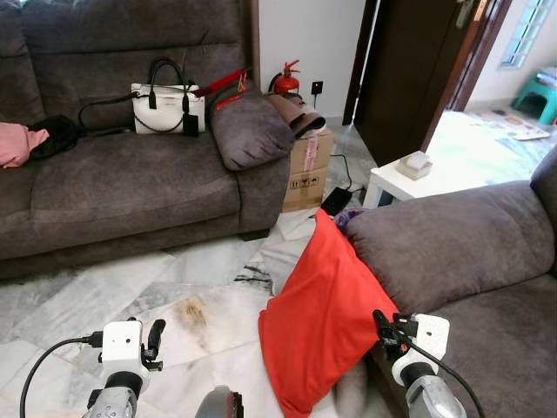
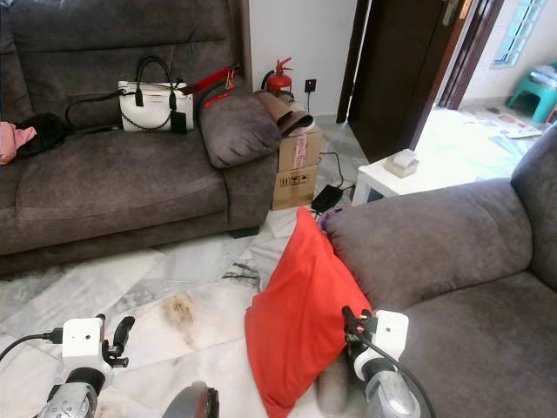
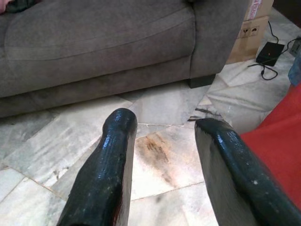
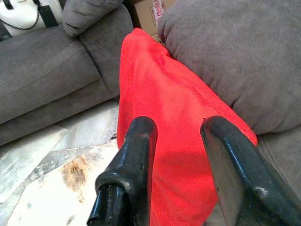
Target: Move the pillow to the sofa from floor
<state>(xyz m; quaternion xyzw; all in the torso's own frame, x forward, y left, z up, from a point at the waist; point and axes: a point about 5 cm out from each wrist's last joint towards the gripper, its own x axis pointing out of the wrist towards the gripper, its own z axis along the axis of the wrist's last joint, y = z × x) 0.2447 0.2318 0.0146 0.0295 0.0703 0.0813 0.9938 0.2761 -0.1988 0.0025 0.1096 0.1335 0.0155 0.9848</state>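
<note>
Red pillow (image 1: pixel 322 318) propped on the floor against the sofa arm (image 1: pixel 435 244), awaiting pickup.
Right gripper (image 4: pixel 176 155), fingers released, lines up at the pillow's four o'clock; left gripper (image 3: pixel 164 165), also released, waits at eight o'clock.

Marble floor (image 1: pixel 130 287) bears a red pillow (image 1: pixel 318 318); cardboard box (image 1: pixel 306 174) beside it.

Red pillow (image 1: pixel 322 318), grey sofa (image 1: pixel 487 261)

Pale marble tile floor (image 1: pixel 104 296) with a brown stain (image 1: pixel 193 312). Grey fabric sofa (image 1: pixel 122 187) along the back, second grey sofa (image 1: pixel 487 261) on the right. White wall (image 1: pixel 309 39), dark wooden door (image 1: pixel 409 70), small white side table (image 1: pixel 392 185), cardboard box (image 1: pixel 306 170), red fire extinguisher (image 1: pixel 285 80). Daylight comes through the doorway.
</note>
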